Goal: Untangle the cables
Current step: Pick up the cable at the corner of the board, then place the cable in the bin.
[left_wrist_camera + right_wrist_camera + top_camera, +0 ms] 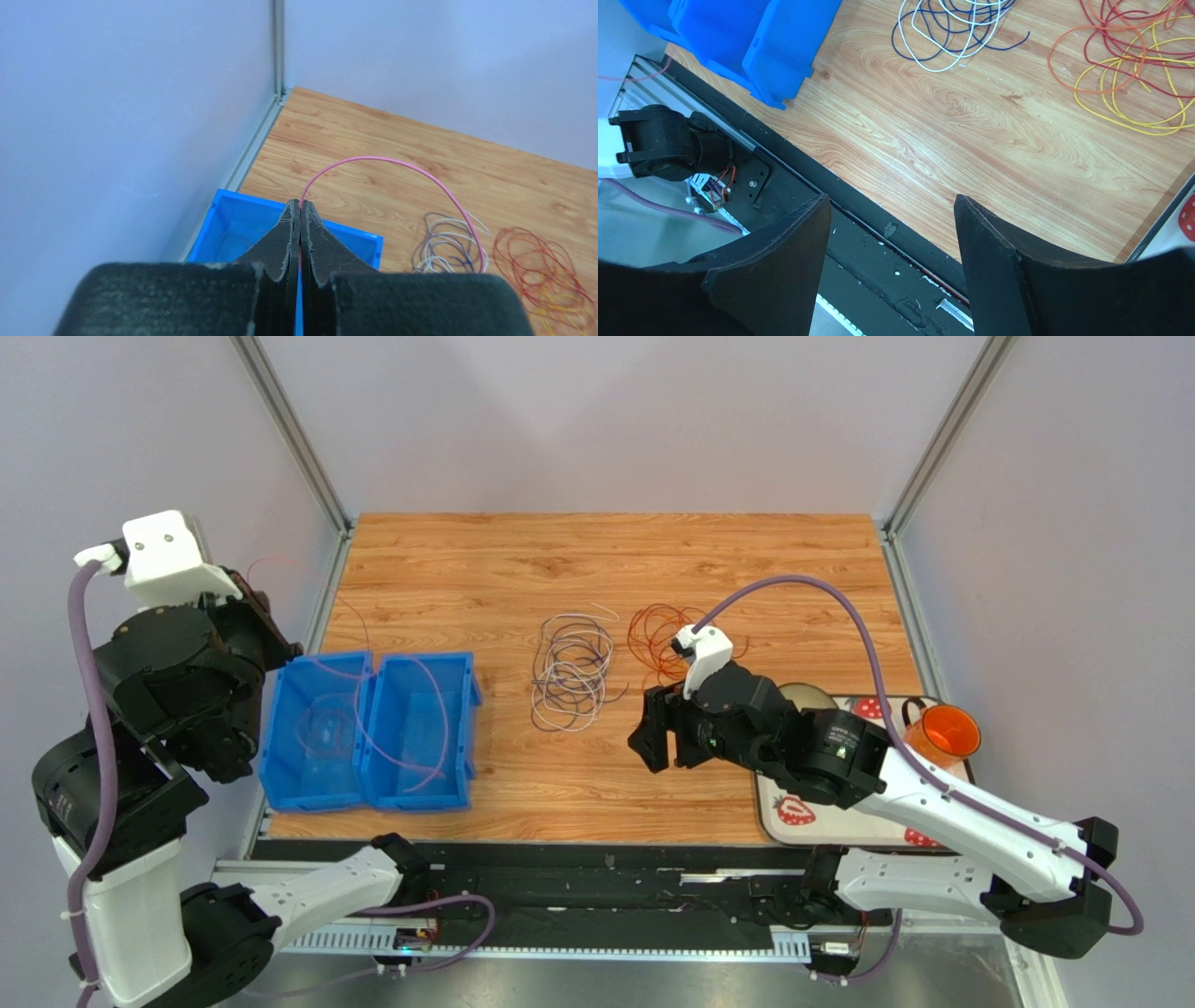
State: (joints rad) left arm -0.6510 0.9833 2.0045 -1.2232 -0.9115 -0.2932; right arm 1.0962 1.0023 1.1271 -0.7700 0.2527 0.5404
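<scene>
My left gripper (301, 207) is shut on a thin pink cable (393, 162) that arcs up from its fingertips and drops to the right, towards the loose piles. It is raised above the left end of the blue bins (368, 731). On the wooden table lie a white and purple bundle of cables (572, 672) and a red-orange and yellow bundle (659, 636). Both also show in the right wrist view, the white and dark bundle (955, 28) and the red, orange and yellow bundle (1130, 63). My right gripper (892, 203) is open and empty, near the table's front edge, apart from both bundles.
Two blue bins stand side by side at the front left, with thin wires lying in them. An orange cup (943, 735) and a strawberry-print mat (793, 812) sit at the front right. A black rail (589, 875) runs along the near edge. Grey walls enclose the table.
</scene>
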